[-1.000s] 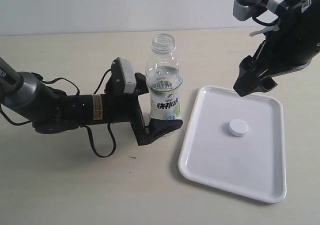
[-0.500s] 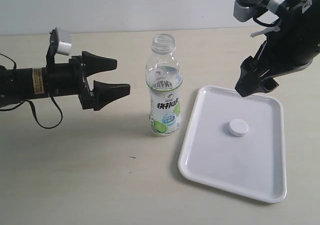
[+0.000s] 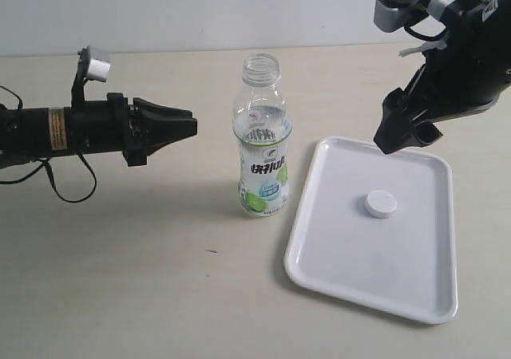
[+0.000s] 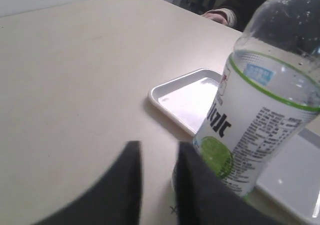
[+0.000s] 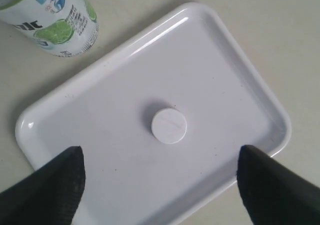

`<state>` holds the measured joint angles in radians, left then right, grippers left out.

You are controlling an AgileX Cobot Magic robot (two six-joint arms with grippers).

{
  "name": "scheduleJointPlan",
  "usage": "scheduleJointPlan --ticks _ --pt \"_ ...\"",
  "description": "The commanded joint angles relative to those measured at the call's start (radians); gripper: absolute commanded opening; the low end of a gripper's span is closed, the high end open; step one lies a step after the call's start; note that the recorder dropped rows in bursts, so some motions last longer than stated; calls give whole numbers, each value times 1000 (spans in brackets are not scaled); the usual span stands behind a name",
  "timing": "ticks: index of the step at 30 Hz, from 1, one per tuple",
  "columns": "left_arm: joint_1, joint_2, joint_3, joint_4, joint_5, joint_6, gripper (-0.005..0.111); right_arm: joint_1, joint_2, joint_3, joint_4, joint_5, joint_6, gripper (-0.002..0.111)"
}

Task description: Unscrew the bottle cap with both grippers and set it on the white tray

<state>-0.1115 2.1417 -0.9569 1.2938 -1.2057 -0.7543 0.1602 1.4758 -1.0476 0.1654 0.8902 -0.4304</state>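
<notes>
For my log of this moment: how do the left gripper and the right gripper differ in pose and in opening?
The left gripper points sideways at the bottle, apart from it; the right gripper points down over the white tray. The left gripper's jaws are almost closed; the right gripper's stand wide open. Both are black and hold nothing.

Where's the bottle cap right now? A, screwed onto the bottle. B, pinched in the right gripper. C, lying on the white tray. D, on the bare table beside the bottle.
C: the bottle cap lies flat on the white tray, and the bottle beside it stands with an open neck.
</notes>
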Motion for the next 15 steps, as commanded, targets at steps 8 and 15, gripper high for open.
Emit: scheduleJointPlan --ticks 8,15 --pt "44 -187 4 146 -15 -285 0 -6 -29 -7 -60 93 124 1" --pt "108 -379 181 176 -15 -420 0 -4 -244 170 16 -369 198 0"
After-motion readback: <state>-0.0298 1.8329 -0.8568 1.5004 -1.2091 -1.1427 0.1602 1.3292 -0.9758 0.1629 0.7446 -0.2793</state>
